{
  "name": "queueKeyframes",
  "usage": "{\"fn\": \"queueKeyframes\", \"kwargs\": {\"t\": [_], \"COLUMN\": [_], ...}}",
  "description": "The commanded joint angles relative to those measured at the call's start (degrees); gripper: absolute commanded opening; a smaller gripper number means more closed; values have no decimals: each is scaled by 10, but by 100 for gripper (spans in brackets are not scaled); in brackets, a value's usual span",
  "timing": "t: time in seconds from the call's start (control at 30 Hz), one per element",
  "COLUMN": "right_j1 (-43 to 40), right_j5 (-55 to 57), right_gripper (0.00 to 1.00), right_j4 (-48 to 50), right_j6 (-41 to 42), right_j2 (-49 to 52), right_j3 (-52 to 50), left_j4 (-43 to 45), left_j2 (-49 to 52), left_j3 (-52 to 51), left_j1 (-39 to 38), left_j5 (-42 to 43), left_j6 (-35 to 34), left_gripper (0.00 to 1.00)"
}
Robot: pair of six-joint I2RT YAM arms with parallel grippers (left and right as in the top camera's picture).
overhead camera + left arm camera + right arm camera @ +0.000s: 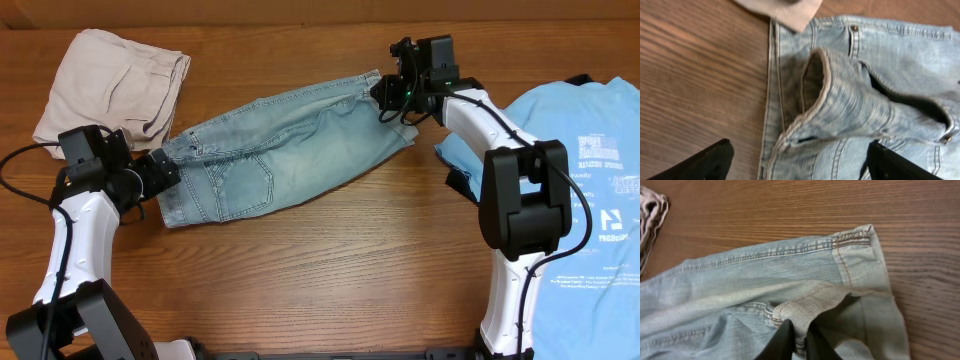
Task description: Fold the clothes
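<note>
My right gripper pinches the denim jeans at the hem; my left gripper hangs open above the waistband, which I should clamp through both layers.

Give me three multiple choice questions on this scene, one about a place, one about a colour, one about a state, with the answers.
1. Where do the beige trousers lie? A in the middle; B at the far left, by the waistband of the jeans; C at the far right.
2. What colour is the T-shirt? A red; B black; C sky blue with white print.
3. How does the left tool stand? A open over the jeans; B shut on the trousers; C out of view.
Answers: 1 B, the overhead view shows them at the far left corner. 2 C, its cloth is sky blue with white lettering. 3 A, its fingers stand wide apart either side of the waistband.
</note>
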Motion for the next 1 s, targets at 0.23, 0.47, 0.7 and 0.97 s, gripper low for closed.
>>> {"fn": "queueKeyframes", "kwargs": {"t": [0.23,0.47,0.7,0.97], "right_j1": [-12,-17,-23,-32], "right_j5": [-11,-1,12,26], "right_gripper": [6,4,4,5], "right_j4": [-9,-6,11,30], "right_j6": [-1,22,29,29], "right_j2": [-74,-74,-74,-74], "right_j3": [7,10,10,9], "left_j4": [40,58,82,125], "left_j2": [-1,59,159,177], "left_j3": [10,10,10,14], "left_j1": [0,0,7,34], "left_j5": [7,-8,7,99], "left_j6": [-4,18,-40,-55], "left_gripper": [84,58,4,4]}}
